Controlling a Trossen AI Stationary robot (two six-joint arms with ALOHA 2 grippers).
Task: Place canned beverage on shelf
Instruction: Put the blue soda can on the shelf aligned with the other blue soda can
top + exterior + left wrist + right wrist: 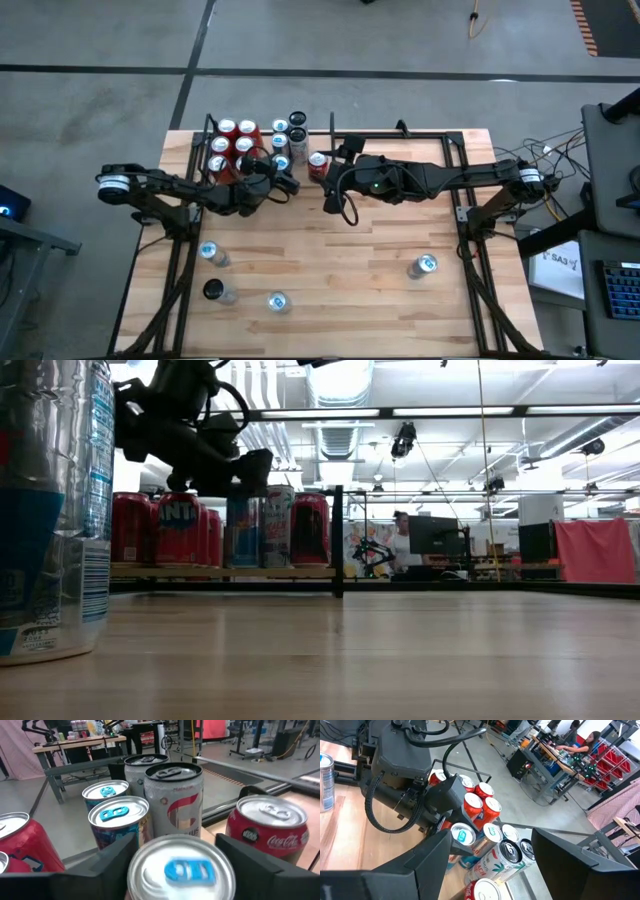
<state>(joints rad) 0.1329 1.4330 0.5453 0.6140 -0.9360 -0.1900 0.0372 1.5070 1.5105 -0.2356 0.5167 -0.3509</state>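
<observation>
Canned beverage (181,870), blue-tabbed, rigid, slick-walled and probably full, sits between the left gripper's (177,865) spread fingers inside the shelf (210,124) beside the red cans (236,140), best clasped mid-wall, while the right gripper (330,170) hovers open nearby.

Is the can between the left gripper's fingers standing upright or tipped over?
Upright. In the left wrist view the blue-tabbed can shows its top facing up between the left gripper fingers, beside other standing cans.
</observation>
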